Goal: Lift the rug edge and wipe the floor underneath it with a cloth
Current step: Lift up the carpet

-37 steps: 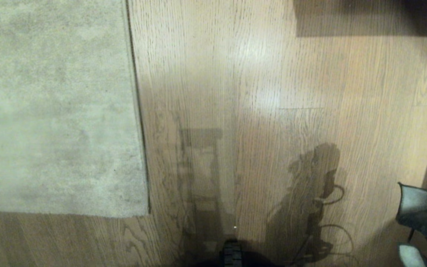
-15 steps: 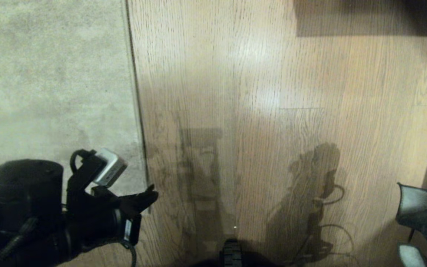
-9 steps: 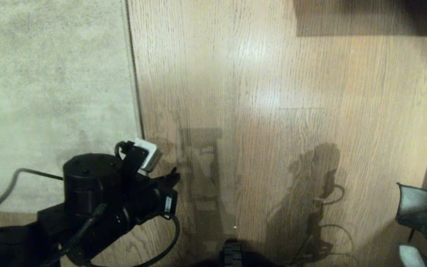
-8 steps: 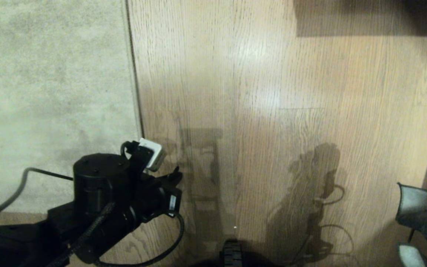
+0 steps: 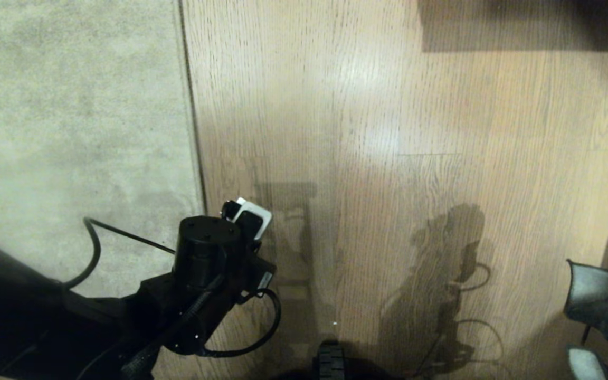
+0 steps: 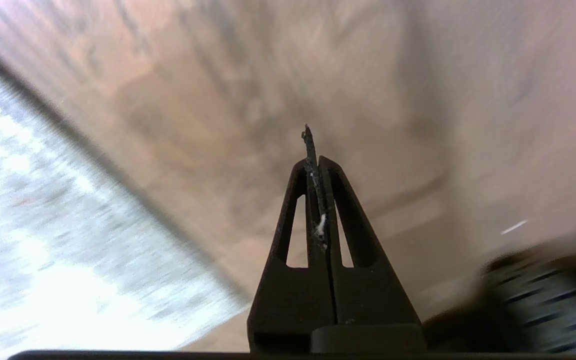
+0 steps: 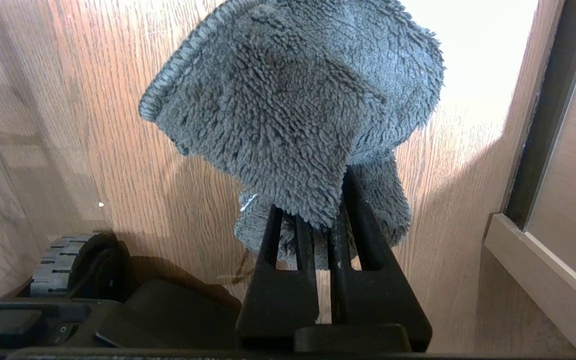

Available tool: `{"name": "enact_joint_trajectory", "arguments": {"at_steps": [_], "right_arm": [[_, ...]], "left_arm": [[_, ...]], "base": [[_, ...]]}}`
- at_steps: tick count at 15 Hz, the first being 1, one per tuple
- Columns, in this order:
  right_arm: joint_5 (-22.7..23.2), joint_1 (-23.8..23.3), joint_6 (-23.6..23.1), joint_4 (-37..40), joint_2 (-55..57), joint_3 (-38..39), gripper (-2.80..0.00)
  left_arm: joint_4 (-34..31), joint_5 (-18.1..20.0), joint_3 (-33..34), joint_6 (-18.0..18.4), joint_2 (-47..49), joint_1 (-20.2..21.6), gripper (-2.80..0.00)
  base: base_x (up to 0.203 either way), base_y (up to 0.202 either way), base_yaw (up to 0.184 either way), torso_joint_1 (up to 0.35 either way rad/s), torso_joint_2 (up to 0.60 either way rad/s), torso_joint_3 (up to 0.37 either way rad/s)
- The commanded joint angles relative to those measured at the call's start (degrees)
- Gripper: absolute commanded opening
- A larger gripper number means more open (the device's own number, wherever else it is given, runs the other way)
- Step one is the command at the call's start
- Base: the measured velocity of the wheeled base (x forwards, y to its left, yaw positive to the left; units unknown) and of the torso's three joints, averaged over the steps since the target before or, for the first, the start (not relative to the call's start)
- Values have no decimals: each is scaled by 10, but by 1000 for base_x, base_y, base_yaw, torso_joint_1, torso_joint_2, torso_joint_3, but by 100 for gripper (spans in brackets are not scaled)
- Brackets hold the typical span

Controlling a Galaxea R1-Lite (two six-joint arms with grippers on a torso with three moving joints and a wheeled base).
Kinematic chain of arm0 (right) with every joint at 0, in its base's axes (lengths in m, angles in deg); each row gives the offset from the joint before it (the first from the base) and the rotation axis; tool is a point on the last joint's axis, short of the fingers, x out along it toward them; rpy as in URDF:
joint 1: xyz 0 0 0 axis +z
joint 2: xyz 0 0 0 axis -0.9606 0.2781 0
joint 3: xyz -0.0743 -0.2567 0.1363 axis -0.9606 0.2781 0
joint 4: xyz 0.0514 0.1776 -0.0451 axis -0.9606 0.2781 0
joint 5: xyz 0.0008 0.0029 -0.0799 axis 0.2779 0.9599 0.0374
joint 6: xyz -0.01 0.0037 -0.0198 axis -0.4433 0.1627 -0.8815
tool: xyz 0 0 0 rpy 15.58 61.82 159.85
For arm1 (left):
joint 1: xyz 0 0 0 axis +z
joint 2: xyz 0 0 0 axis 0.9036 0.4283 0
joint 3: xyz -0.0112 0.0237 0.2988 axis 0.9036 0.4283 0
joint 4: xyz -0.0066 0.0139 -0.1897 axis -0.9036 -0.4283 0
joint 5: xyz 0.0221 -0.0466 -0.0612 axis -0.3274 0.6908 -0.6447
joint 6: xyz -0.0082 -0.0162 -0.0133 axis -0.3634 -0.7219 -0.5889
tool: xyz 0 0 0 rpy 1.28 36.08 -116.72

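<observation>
Your biggest landmark is the floor [image 5: 415, 158], wood-grain planks with a sheen, filling most of the head view. On its left lies the rug [image 5: 72, 116], pale grey-beige and mottled, flat on the planks. The rug edge [image 5: 192, 121] runs straight away from you as a dark seam; its near corner is hidden under the left arm [image 5: 198, 285]. Nothing is lifted yet, so I judge the task to be at its opening approach.

The left gripper [image 6: 318, 150] hangs over bare planks just on the floor side of that edge, fingers pressed together with nothing useful between them, only a thin sliver or lint at the tips. Before you go down you need to spread those fingers; shut as they are, they will only skate over the pile. Bring one finger low enough to slide under the border from the floor side and keep the other above the pile, then pinch and raise. Take the corner if you can, since I expect a big rug to peel more easily there than mid-edge. Lift slowly and fold back far enough to leave room.

The cloth [image 7: 293, 100], a fluffy grey rag, is clamped in the right gripper [image 7: 318, 225], well apart at the right of the scene beside the wheeled base [image 7: 75, 265]. Hold it there until floor is uncovered.
</observation>
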Motion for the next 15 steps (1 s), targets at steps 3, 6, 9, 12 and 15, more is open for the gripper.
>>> {"name": "enact_joint_trajectory", "arguments": {"at_steps": [3, 6, 9, 12, 15], "right_arm": [[0, 0, 0, -1, 1, 0, -280], [0, 0, 0, 0, 1, 0, -280], [0, 0, 0, 0, 1, 0, -280], [0, 0, 0, -1, 1, 0, -280], [0, 0, 0, 0, 1, 0, -280]], "left_arm": [[-40, -97, -15, 41, 7, 7, -280], [-64, -147, -19, 82, 5, 33, -280], [-64, -164, -16, 97, 7, 61, -280], [-59, -180, -5, 79, 5, 74, -280], [-59, -178, -4, 28, 10, 79, -280]], "base": [[0, 0, 0, 0, 0, 0], [0, 0, 0, 0, 0, 0], [0, 0, 0, 0, 0, 0], [0, 0, 0, 0, 0, 0], [0, 0, 0, 0, 0, 0]]}}
